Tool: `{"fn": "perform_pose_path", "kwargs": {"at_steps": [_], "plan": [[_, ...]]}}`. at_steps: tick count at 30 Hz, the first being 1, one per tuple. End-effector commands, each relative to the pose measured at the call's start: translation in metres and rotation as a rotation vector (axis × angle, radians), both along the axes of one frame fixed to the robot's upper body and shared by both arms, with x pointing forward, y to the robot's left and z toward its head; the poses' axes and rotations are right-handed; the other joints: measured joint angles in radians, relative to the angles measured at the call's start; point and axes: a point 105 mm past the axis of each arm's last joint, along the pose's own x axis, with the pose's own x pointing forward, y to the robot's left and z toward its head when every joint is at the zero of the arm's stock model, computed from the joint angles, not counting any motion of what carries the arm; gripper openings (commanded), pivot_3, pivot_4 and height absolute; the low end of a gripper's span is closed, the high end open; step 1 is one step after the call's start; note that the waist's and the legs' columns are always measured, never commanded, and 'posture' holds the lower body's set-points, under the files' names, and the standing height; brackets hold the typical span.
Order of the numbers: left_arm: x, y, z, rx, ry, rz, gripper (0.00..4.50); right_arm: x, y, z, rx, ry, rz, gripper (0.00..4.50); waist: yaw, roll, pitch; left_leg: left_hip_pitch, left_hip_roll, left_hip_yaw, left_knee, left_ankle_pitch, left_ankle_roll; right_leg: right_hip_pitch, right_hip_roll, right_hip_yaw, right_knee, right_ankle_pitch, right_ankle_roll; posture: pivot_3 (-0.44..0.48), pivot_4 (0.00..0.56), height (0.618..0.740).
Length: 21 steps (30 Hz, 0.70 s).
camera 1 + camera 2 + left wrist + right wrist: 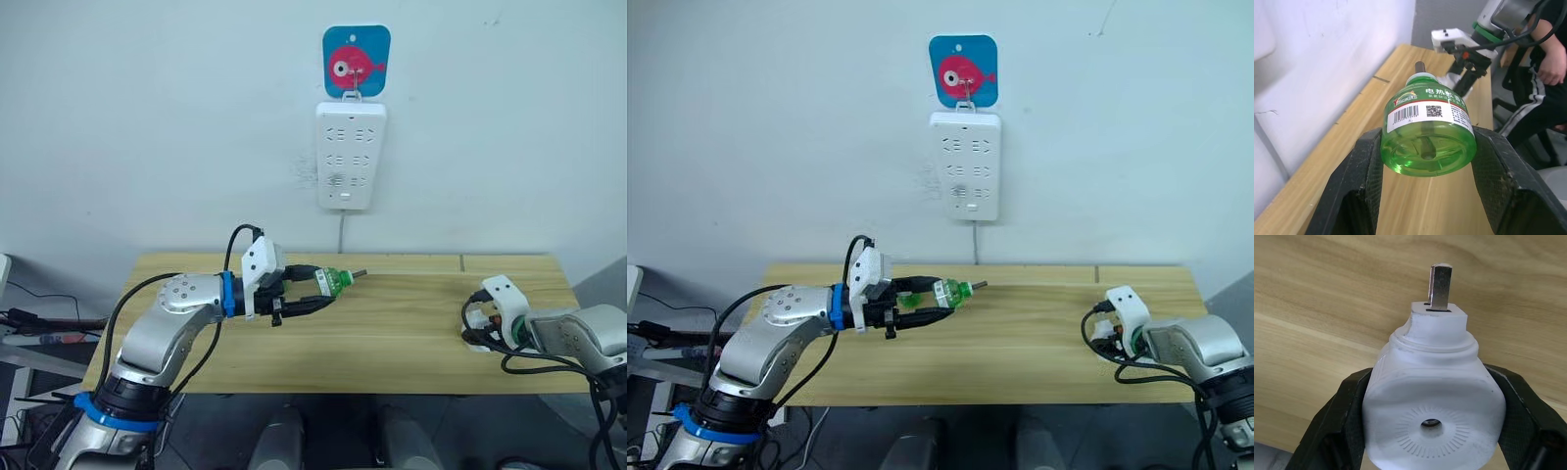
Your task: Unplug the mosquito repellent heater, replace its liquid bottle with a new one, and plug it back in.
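- Head camera, left eye: over a wooden table (pixel 392 333), the left gripper (pixel 312 294) holds a green liquid bottle (pixel 335 282) lying sideways between its fingers, wick end pointing toward the robot's right. On the wall behind hangs a white power strip (pixel 351 155) with nothing plugged in, below a blue fish hook (pixel 357 61).
- Head camera, right eye: the right gripper (pixel 1107 338) sits low at the table's right edge, well apart from the bottle, with something white at its fingertips.
- Left wrist camera: both black fingers (pixel 1364 181) press the bottle's sides, jaws closed on its round body, base toward the camera and wick beyond the fingertips. Past the bottle, the other arm's gripper and a seated person (pixel 1547 58) appear at the table's far end.
- Right wrist camera: the jaws clamp the mosquito repellent heater (pixel 1432 416) by its flanks, vented face toward the camera, metal prongs (pixel 1440 286) pointing sideways toward the top of the picture.
- Judgement: the next step looks like releasing the heater onto the table. The bottle's round, smooth body could roll or slip in the grip if the wick meets the socket off-axis; a skewed approach may bend the wick or cross the thread. The heater's rounded flanks offer little purchase against twisting force.
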Motion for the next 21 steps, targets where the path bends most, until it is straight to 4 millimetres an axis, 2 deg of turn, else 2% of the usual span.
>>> {"fn": "perform_pose_path", "kwargs": {"at_steps": [1, 2, 5, 10, 11, 14, 18, 21], "plan": [[-0.002, -0.002, 0.004, -0.01, -0.038, -0.008, 2.23, 0.01, -0.009, 0.013, -0.011, -0.056, -0.039, 3.0, 0.0, 0.0, 0.0, 0.0, 0.0, 0.0, 0.0, 0.0, 0.0, 0.0, 0.0, 0.0, 0.0, 0.0, 0.0, 0.087, 0.218, 0.732], [-0.002, -0.002, 0.003, -0.01, -0.04, -0.008, 2.23, 0.012, -0.01, 0.014, -0.016, -0.069, -0.041, 3.71, 0.0, 0.0, 0.0, 0.0, 0.0, 0.0, 0.0, 0.0, 0.0, 0.0, 0.0, 0.0, 0.001, 0.0, 0.0, 0.086, 0.218, 0.732], [-0.001, -0.003, 0.001, -0.01, -0.037, -0.009, 2.23, 0.013, -0.009, 0.022, 0.014, -0.086, -0.062, 4.49, -0.001, 0.0, 0.0, 0.0, 0.0, 0.0, 0.0, 0.0, 0.0, 0.0, 0.0, 0.0, 0.001, 0.0, 0.0, 0.074, 0.218, 0.732], [0.001, -0.006, 0.002, -0.034, -0.044, -0.008, 2.23, 0.012, -0.008, 0.038, 0.048, -0.135, -0.082, 4.5, -0.001, 0.001, 0.0, 0.0, 0.0, 0.0, 0.0, 0.0, 0.0, 0.0, 0.0, 0.0, 0.001, 0.0, 0.0, 0.063, 0.219, 0.732], [0.002, -0.008, 0.004, -0.052, -0.053, 0.002, 2.23, 0.011, -0.003, 0.046, 0.067, -0.166, -0.061, 4.5, -0.001, 0.001, 0.001, 0.0, 0.0, 0.0, 0.0, 0.0, 0.0, 0.0, 0.0, 0.0, 0.001, 0.0, 0.0, 0.055, 0.218, 0.732], [0.009, -0.012, 0.012, -0.11, -0.119, 0.042, 2.23, 0.004, 0.022, 0.077, 0.195, -0.276, 0.029, 4.5, -0.001, 0.002, 0.001, 0.0, 0.0, -0.001, 0.0, 0.0, 0.0, 0.0, 0.0, -0.001, 0.001, 0.0, 0.0, 0.045, 0.21, 0.732], [0.016, -0.02, 0.021, -0.194, -0.239, 0.099, 2.23, -0.013, 0.06, 0.109, 0.432, -0.393, 0.109, 4.5, -0.002, 0.002, 0.001, 0.001, 0.001, -0.001, 0.0, 0.0, 0.0, 0.001, 0.0, -0.001, 0.001, 0.0, 0.0, 0.025, 0.207, 0.732], [0.017, -0.026, 0.019, -0.229, -0.304, 0.123, 2.23, -0.018, 0.083, 0.129, 0.614, -0.528, 0.102, 4.5, -0.003, 0.001, 0.001, 0.001, 0.001, -0.001, 0.0, 0.0, 0.0, 0.001, 0.0, -0.001, 0.001, 0.0, 0.0, 0.01, 0.197, 0.732]]}}
